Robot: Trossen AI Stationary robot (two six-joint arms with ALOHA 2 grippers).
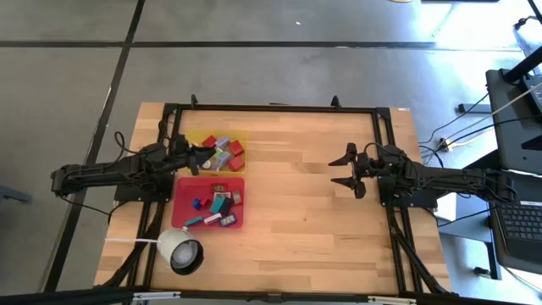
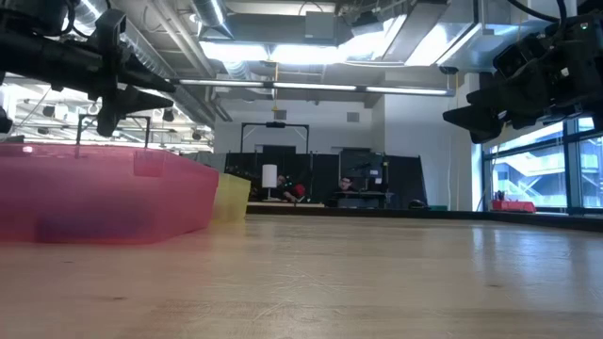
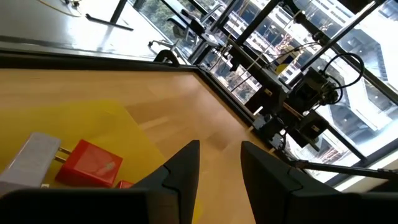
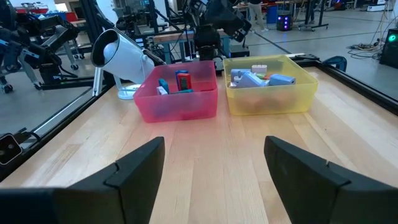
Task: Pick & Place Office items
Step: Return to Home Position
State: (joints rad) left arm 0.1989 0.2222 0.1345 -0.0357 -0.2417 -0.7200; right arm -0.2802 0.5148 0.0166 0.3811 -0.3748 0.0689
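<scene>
Hovering over the yellow tray (image 1: 196, 135) at the left of the bench (image 1: 296, 212), the left jaws stand narrowly parted with nothing between them. The right jaws hang spread wide and empty above bare wood well to the right. The office items (image 1: 222, 203) lie in the two trays, red, blue and grey pieces in the yellow one, teal, blue and black in the red tray (image 1: 186, 188) just beside it.

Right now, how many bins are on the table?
2. The yellow bin sits on the table's left side, partly under the left end effector. The red bin is right beside it, toward the white lamp. None look hidden.
</scene>
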